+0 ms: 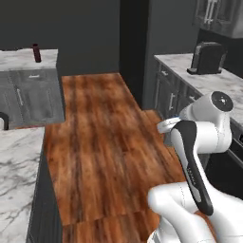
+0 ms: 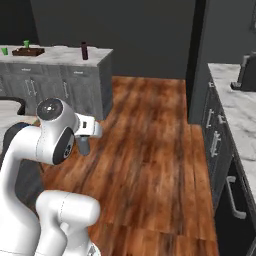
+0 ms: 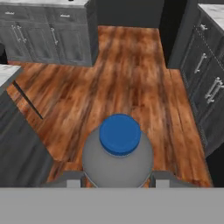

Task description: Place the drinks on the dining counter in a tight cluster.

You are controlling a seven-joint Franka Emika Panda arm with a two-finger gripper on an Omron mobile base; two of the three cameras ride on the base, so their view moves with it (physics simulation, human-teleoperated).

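My gripper (image 3: 117, 179) is shut on the small grey bottle (image 3: 117, 159) with a blue cap, which sits upright between the two fingers above the wooden floor. From the right base view the hand (image 2: 84, 142) hangs in front of the arm with the grey bottle under it. The dark maroon bottle (image 1: 36, 53) (image 2: 84, 50) stands on a far marble counter over grey cabinets. A marble top on a grey base (image 1: 16, 166), near left, looks like the dining counter; its corner (image 3: 6, 72) lies left of the hand. The green bottle is out of view.
Two small green cups (image 2: 26, 44) and a dark tray sit on the far counter. A dark coffee machine (image 1: 207, 58) stands on the right-hand marble counter (image 1: 216, 85) with grey drawers. Open wooden floor (image 1: 104, 133) stretches between the counters.
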